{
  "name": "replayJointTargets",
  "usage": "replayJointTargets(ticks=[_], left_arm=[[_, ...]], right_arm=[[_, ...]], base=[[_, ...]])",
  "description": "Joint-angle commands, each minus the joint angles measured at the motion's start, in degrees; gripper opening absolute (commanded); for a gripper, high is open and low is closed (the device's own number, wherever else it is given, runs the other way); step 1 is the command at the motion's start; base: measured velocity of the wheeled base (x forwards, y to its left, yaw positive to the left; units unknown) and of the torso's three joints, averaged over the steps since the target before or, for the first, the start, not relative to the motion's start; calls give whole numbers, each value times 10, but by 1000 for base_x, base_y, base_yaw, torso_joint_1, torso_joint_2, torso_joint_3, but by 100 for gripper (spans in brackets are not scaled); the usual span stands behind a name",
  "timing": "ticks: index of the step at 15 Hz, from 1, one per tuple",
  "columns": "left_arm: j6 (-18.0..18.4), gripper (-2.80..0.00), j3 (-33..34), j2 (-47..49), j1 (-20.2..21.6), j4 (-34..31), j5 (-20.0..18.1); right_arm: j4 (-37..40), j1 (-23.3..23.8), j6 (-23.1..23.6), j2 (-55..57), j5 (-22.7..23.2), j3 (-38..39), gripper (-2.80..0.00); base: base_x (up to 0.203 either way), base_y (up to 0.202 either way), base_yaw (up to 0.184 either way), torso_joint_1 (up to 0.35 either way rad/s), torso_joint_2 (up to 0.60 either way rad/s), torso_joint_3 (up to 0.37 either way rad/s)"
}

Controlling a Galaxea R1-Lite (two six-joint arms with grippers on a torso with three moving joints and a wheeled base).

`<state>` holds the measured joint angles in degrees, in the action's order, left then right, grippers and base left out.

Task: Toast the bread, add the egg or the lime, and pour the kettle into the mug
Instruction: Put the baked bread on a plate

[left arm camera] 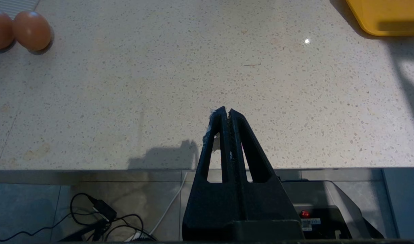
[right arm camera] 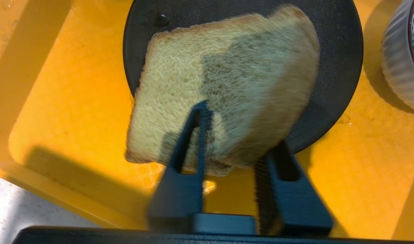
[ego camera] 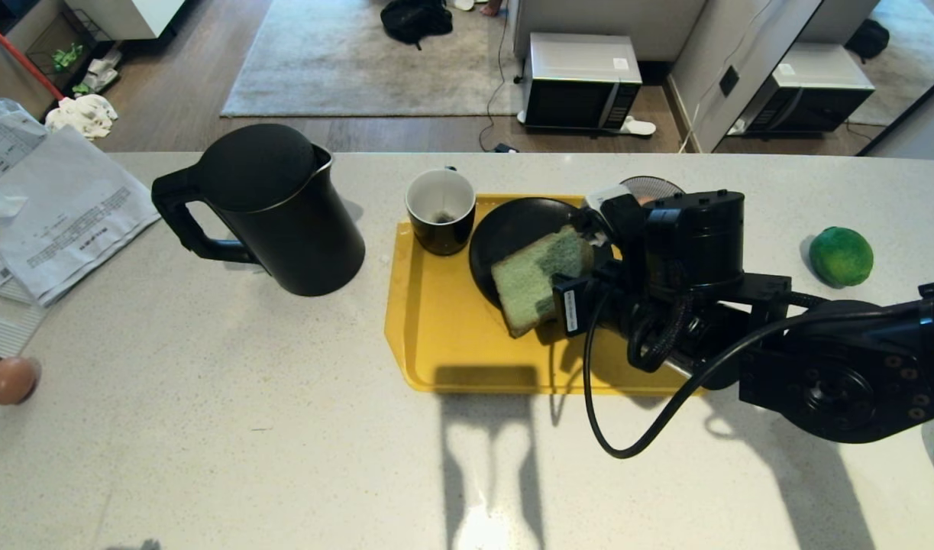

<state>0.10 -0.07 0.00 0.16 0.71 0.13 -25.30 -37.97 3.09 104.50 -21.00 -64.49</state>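
The pale green bread (ego camera: 539, 279) (right arm camera: 227, 84) leans tilted, its far part on a black plate (ego camera: 512, 221) and its near corner over the yellow tray (ego camera: 451, 336). My right gripper (right arm camera: 240, 125) is open astride the bread's near edge, one finger over it and the other's tip hidden beneath. On the tray's far left corner stands the black mug (ego camera: 441, 210), white inside. The black kettle (ego camera: 276, 210) stands left of the tray. The lime (ego camera: 841, 256) lies on the counter at the right. My left gripper (left arm camera: 226, 110) is shut and parked over the counter's near edge.
Two brown eggs (ego camera: 8, 380) (left arm camera: 31, 30) lie at the counter's left edge. Papers (ego camera: 62, 206) cover the far left. A striped bowl (ego camera: 650, 187) (right arm camera: 399, 61) sits to the right of the plate on the tray. My right arm (ego camera: 841, 374) reaches in from the right.
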Motion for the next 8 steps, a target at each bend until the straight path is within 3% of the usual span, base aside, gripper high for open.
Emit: replayJointTargets(ticks=[1,5,8], left_arm=[[0,-280,0,0,0,0,0],[0,-280,0,0,0,0,0],[0,-280,0,0,0,0,0]], right_arm=[[-2,4,8,-1,-2,2,0],[-2,16,20,-7,-2,3,0],[-3,34,58,-20,-2,9,0]], base=[[0,0,0,0,0,0],[0,0,0,0,0,0],[0,0,0,0,0,0]])
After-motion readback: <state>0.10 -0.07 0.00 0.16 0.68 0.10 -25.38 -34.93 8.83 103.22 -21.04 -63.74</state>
